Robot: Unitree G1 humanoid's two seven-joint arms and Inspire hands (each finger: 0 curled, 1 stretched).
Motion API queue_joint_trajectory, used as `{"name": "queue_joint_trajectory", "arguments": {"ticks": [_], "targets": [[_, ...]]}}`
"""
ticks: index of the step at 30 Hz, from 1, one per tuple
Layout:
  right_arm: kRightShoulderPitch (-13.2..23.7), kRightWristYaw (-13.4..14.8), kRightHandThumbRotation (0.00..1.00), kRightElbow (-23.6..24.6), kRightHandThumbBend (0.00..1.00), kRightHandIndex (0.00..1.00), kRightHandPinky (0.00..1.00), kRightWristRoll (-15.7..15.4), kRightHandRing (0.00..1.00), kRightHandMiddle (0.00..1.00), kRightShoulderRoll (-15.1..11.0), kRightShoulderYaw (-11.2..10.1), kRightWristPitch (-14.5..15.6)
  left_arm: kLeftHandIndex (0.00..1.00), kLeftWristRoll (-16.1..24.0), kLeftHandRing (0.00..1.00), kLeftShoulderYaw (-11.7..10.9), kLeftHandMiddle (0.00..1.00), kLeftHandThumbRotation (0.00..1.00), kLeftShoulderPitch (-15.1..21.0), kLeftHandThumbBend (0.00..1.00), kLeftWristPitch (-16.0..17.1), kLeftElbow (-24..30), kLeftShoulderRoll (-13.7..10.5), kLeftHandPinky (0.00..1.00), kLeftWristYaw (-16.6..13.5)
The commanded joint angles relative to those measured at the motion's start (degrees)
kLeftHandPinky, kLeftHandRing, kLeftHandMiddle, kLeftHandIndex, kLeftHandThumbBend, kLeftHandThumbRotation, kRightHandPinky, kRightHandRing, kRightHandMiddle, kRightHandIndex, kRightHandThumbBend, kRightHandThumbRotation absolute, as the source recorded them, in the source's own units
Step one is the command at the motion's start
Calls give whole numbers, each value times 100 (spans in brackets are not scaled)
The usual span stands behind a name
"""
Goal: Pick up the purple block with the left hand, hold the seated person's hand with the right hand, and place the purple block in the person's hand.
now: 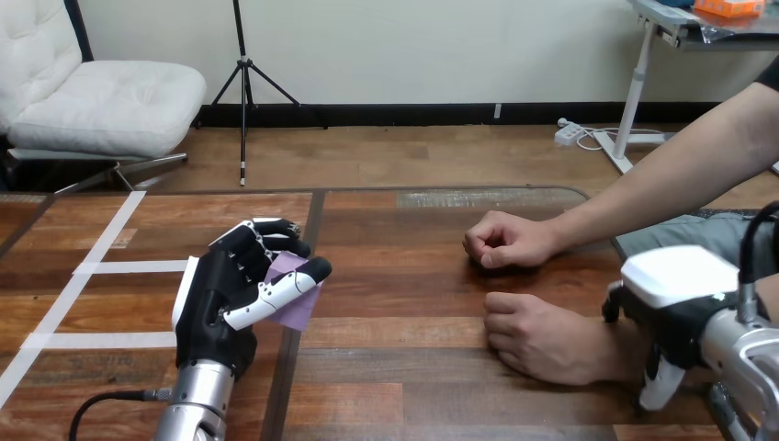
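My left hand (216, 294) is raised over the left half of the wooden table (413, 386), its fingers and thumb curled round the purple block (299, 310), which shows as a flat lilac face between them. The person's nearer hand (533, 335) rests knuckles-up on the table at centre right. My right hand (680, 280) lies over that hand's wrist at the right edge, touching it. Whether it grips the wrist is hidden. The block is well apart from the person's hand, to its left.
The person's farther hand (501, 241) is a loose fist on the table behind the nearer one, its forearm running up to the right. White tape strips (101, 243) cross the table's left part.
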State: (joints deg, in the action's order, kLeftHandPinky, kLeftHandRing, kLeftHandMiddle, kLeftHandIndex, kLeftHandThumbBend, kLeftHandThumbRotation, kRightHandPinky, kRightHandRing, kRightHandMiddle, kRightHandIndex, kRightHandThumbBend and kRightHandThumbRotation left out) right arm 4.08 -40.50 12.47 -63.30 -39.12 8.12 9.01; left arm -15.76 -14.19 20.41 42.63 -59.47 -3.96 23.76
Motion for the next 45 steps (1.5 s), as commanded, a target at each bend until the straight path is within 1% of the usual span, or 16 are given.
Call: {"name": "queue_joint_trajectory", "arguments": {"ticks": [1, 5, 8, 14, 17, 20, 23, 27, 29, 32, 35, 38, 41, 44, 45], "targets": [[513, -46, 9, -144, 84, 79, 79, -126, 79, 80, -188, 91, 7, 48, 1, 39, -22, 46, 7, 215, 95, 49, 230, -48, 36, 26], [540, -24, 8, -229, 83, 79, 79, -151, 80, 80, -185, 127, -3, 48, 15, 39, -21, 46, 8, 209, 95, 75, 228, -54, 36, 41], [540, 25, 7, -305, 82, 80, 79, -108, 80, 80, -174, 130, -2, 48, -17, 39, -39, 46, 8, 200, 95, 42, 248, -36, 36, 51], [562, 101, 6, -435, 80, 80, 79, -113, 79, 80, -197, 179, -67, 48, 54, 39, -15, 46, 8, 173, 95, 7, 286, -43, 36, -57], [593, 88, 5, -534, 79, 80, 79, -93, 79, 80, -177, 198, -62, 48, 49, 39, -19, 46, 8, 170, 95, 34, 287, -40, 35, -29], [582, 175, 5, -581, 79, 79, 78, -114, 79, 79, -169, 215, -83, 48, 45, 39, -22, 46, 8, 170, 95, 64, 275, -42, 35, -3], [618, 144, 5, -664, 79, 79, 78, -77, 78, 80, -136, 230, -62, 48, 59, 39, -19, 46, 8, 169, 95, 72, 278, -39, 35, -26], [637, 211, 6, -773, 79, 78, 77, -63, 78, 79, -154, 279, -135, 48, 25, 39, -33, 46, 8, 172, 95, 54, 273, -40, 36, 20], [640, 246, 7, -815, 79, 77, 76, -40, 77, 78, -161, 289, -159, 48, 12, 39, -39, 46, 8, 170, 95, 31, 281, -33, 35, 21], [668, 253, 7, -895, 79, 76, 75, -63, 76, 78, -114, 327, -90, 48, -36, 39, -57, 46, 7, 181, 95, 34, 264, -29, 35, 92], [693, 286, 8, -973, 80, 75, 73, -18, 75, 77, -90, 345, -76, 48, -8, 39, -48, 46, 7, 176, 95, 34, 272, -33, 35, 57], [703, 422, 10, -1064, 81, 73, 69, -29, 72, 75, -109, 396, -142, 48, 8, 39, -44, 46, 7, 171, 95, 28, 275, -37, 36, 41], [691, 580, 9, -1162, 81, 71, 65, 31, 69, 72, -94, 395, -185, 48, 1, 39, -49, 46, 8, 171, 96, 15, 273, -37, 36, 49], [752, 511, 10, -1233, 81, 69, 62, -24, 67, 69, -79, 462, -132, 48, 14, 39, -44, 46, 8, 162, 96, -2, 294, -28, 36, 7], [752, 551, 11, -1255, 81, 69, 62, -13, 66, 69, -71, 463, -136, 48, 17, 39, -45, 46, 8, 162, 96, 4, 289, -30, 36, 7]]}}
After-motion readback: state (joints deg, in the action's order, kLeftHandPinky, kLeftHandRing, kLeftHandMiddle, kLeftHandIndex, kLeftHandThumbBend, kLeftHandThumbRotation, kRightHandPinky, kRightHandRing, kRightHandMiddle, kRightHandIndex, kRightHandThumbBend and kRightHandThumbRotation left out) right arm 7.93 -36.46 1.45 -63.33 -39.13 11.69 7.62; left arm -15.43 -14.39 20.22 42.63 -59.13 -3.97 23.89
